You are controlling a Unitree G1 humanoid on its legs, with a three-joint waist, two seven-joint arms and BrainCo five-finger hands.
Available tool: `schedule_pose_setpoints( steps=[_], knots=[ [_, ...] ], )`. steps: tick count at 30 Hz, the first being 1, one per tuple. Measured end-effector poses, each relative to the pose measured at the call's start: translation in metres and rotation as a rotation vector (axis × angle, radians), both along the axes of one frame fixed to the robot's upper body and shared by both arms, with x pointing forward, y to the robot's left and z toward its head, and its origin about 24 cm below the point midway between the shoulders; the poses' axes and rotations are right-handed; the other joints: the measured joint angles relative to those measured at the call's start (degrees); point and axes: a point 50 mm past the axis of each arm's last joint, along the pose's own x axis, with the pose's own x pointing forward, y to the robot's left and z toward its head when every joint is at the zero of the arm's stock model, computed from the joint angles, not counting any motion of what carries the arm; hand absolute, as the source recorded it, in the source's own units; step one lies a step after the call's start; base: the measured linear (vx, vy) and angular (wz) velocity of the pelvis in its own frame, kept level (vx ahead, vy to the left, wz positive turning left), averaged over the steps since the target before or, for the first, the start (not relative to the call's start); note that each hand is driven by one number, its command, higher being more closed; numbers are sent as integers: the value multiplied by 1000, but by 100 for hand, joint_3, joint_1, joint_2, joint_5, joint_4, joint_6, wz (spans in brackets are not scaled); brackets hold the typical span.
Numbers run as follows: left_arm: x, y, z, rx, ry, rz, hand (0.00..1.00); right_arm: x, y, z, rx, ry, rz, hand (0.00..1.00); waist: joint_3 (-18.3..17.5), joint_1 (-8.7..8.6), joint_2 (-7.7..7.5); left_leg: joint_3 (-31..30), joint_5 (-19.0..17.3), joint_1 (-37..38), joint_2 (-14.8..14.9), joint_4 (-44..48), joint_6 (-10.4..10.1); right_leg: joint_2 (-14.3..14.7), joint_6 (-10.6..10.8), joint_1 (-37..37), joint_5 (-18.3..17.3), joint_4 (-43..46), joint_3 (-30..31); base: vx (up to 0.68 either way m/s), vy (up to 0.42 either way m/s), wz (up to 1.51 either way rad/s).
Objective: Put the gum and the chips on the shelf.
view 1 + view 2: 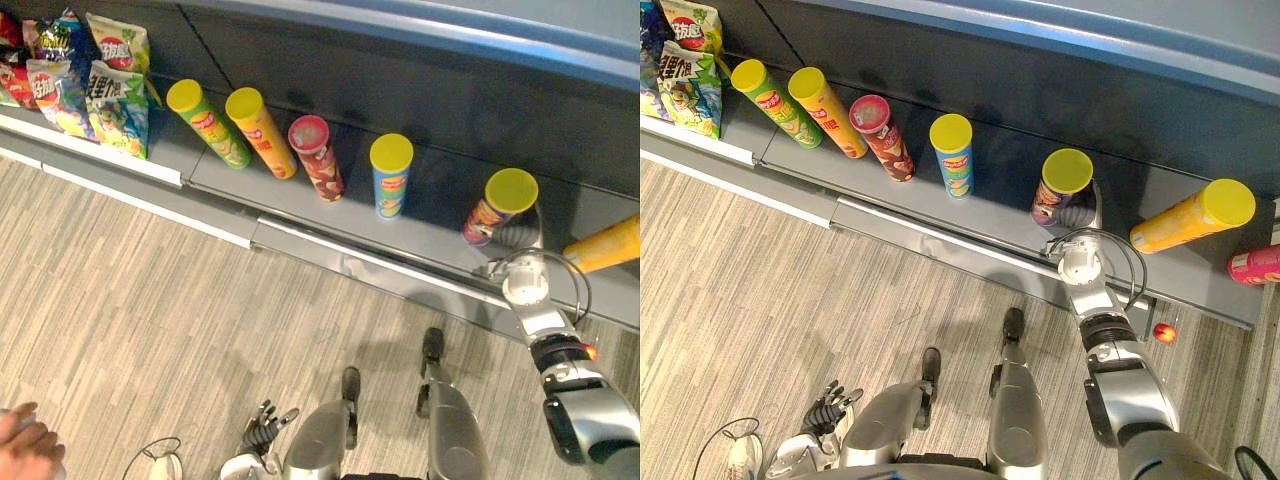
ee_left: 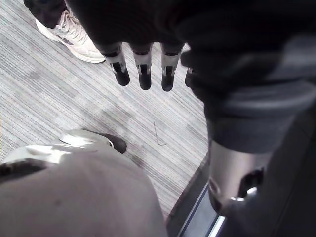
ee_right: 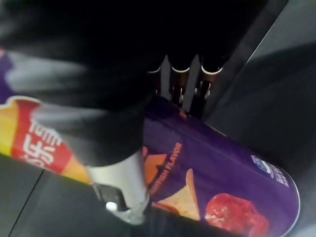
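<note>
right wrist view | right hand (image 3: 121, 180) opening round purple chips can (image 3: 232, 168)

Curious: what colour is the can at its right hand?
The can is purple, lid yellow; right wrist view best.

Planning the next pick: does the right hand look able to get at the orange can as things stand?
Probably yes, once free. The right hand is opening round the purple can; the orange can is next along the shelf, with bare shelf between them.
</note>
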Motion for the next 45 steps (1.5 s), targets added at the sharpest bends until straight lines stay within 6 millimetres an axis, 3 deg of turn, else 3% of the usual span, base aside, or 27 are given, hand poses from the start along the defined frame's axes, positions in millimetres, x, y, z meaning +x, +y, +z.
schedule_pose_setpoints(
  steps=[21,29,33,39,42,45],
  knots=[
    [2,0,1,3,-5,-5,0,-20,11,-49,68,147,26,0,-12,-15,-21,46,-1,194,17,-3,-2,6,14,177,2,-9,10,1,0,0],
    [3,0,1,7,-7,-7,0,-42,7,-84,142,243,-45,0,-93,-73,-120,207,-9,301,42,-13,-9,53,50,258,-14,-93,99,6,-2,-8],
    [1,0,-1,21,9,-24,0,-60,0,-104,164,309,-90,0,-213,-94,-134,310,-20,437,104,-80,-27,129,70,345,0,-164,159,33,-16,-13],
    [-1,0,-1,23,14,-30,0,-102,-4,-145,247,426,-178,0,-607,-166,-187,472,-81,610,205,-221,-69,259,70,457,0,-319,211,59,-12,-15],
    [3,-9,-2,1,11,-37,0,-122,1,-163,272,498,-177,0,-676,-250,-219,513,-99,744,243,-263,-83,304,68,562,-1,-355,226,77,-6,-10],
    [1,-14,-5,-11,36,-38,0,-144,21,-185,231,624,-64,0,-891,-303,-302,645,-150,830,309,-310,-112,404,68,622,1,-434,329,80,-11,-22]
  ],
)
